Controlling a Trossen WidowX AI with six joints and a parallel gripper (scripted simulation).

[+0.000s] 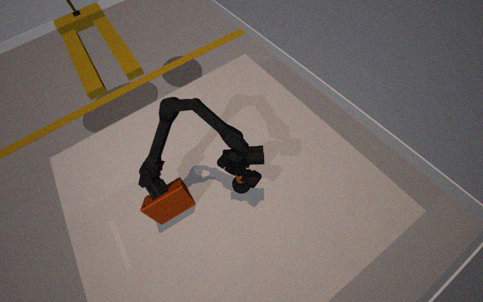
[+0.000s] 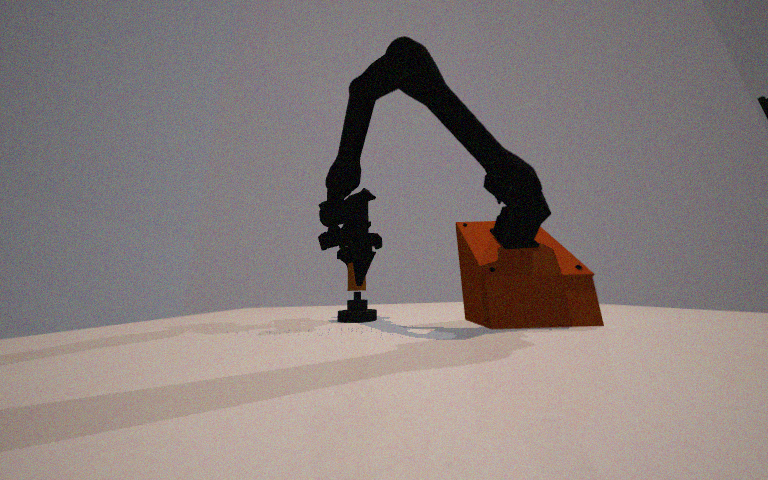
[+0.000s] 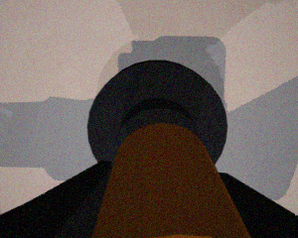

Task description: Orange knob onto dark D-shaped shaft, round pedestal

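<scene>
In the exterior view, left of centre and low in the frame, the gripper [image 1: 239, 178] [image 2: 358, 278] [image 3: 163, 178] points down with its fingers clamped on the orange knob [image 1: 239, 178] [image 2: 352, 278] [image 3: 164, 174], whose lower end shows beneath the fingertips. The knob stands upright right above the dark shaft [image 2: 357, 295] of the round pedestal [image 1: 241, 187] [image 2: 356, 315] [image 3: 156, 79], not seated down on the pedestal. In the wrist view, the knob fills the lower middle between the dark fingers at lower left and lower right, covering part of the pedestal's disc.
</scene>
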